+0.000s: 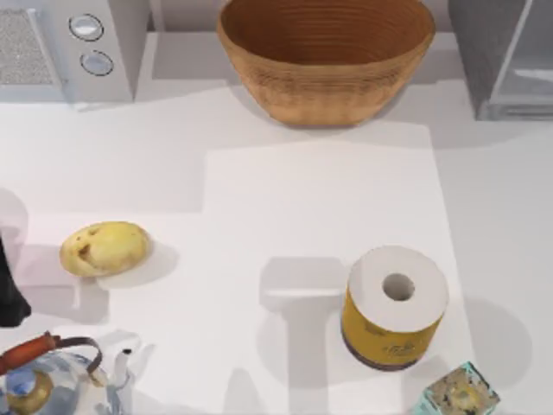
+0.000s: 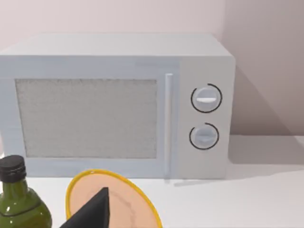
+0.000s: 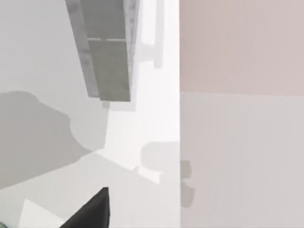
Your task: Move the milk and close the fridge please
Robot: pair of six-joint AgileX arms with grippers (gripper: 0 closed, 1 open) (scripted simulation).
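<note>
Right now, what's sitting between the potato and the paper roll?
Nothing: in the top view, bare white table runs from the potato to the paper roll.

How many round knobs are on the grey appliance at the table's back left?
2. Both sit on the microwave front panel beside its door: upper knob directly above lower knob. The top view shows the same pair; none looks hidden.

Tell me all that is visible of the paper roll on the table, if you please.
The paper roll stands upright on the white table, toward the top view's right. Its white top shows a round hollow core; a yellow wrapper with a dark lower edge covers its side. Nothing touches it; the teal-edged box stands just beside it.
</note>
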